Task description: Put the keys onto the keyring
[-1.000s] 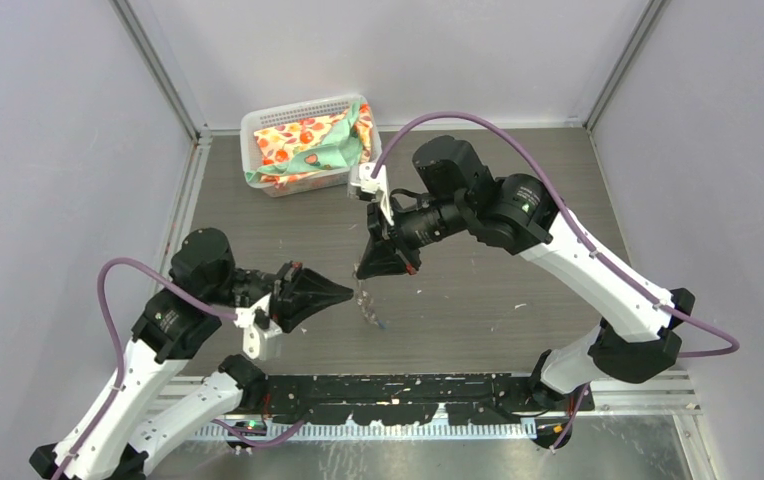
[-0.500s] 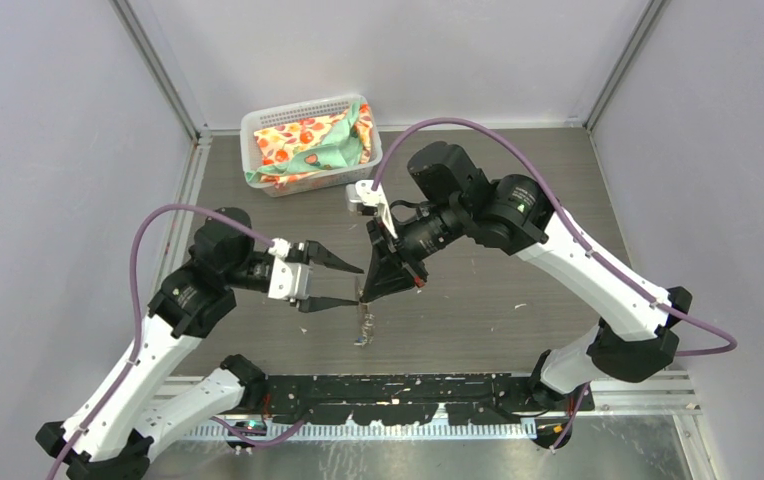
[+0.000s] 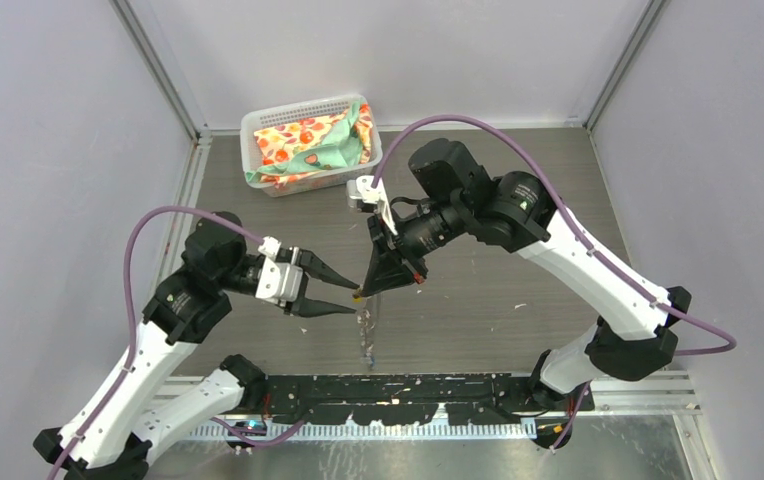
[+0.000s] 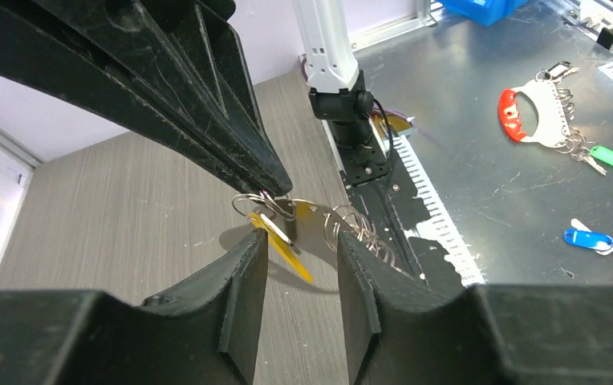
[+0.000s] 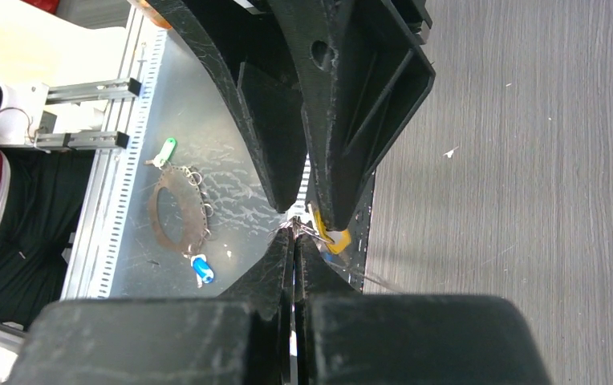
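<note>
Above the near middle of the desk, clear of its surface, the keyring hangs from the right pincer. That pincer's fingers are pressed together on a thin wire loop at the keyring's top end. The left pincer faces it from the other side with its fingers apart, one on each side of the hanging piece. We cannot tell whether either finger touches it.

We judge the task partly done. The yellow key sits right at the pinched loop, just under the right fingertips. Whether it is threaded through the loop or only lying against it, we cannot tell. A speck shows at the keyring's lower end in the top view, but it is too small for us to call it the blue key. What seems left is to seat the yellow key fully on its loop and make sure of the other key.

The keyring's long axis hangs roughly straight down, and in the top view its free end trails toward the desk's near edge. From the left wrist we see it nearly edge-on, with its fringe of small rings on the side toward the right arm's base. The yellow key slants down and away from the loop, its free end pointing toward the same side.
</note>
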Robot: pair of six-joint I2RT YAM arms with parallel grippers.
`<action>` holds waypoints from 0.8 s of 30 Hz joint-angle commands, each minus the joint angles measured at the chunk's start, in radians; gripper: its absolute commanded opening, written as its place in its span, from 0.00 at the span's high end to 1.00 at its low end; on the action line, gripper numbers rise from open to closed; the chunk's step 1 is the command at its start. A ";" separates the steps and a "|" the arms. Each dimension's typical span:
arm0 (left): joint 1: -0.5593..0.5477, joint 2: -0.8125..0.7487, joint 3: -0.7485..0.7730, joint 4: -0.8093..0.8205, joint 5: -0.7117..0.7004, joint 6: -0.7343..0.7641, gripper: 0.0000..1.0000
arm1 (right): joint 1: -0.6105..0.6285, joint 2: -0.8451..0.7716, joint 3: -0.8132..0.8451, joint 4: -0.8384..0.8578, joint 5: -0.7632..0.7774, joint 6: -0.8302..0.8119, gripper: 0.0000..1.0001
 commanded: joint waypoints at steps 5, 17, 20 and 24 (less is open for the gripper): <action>0.000 0.001 -0.030 0.123 -0.019 -0.047 0.66 | 0.002 0.020 0.060 0.012 -0.007 0.004 0.99; 0.000 -0.006 -0.037 0.093 -0.099 -0.004 0.99 | 0.002 0.004 0.064 -0.009 0.000 -0.013 0.99; 0.000 -0.019 -0.046 0.119 -0.110 0.006 0.99 | 0.003 -0.009 0.050 -0.008 0.003 -0.007 0.99; 0.000 -0.051 -0.077 0.223 -0.170 0.004 1.00 | 0.000 -0.018 0.028 -0.015 0.022 0.001 0.99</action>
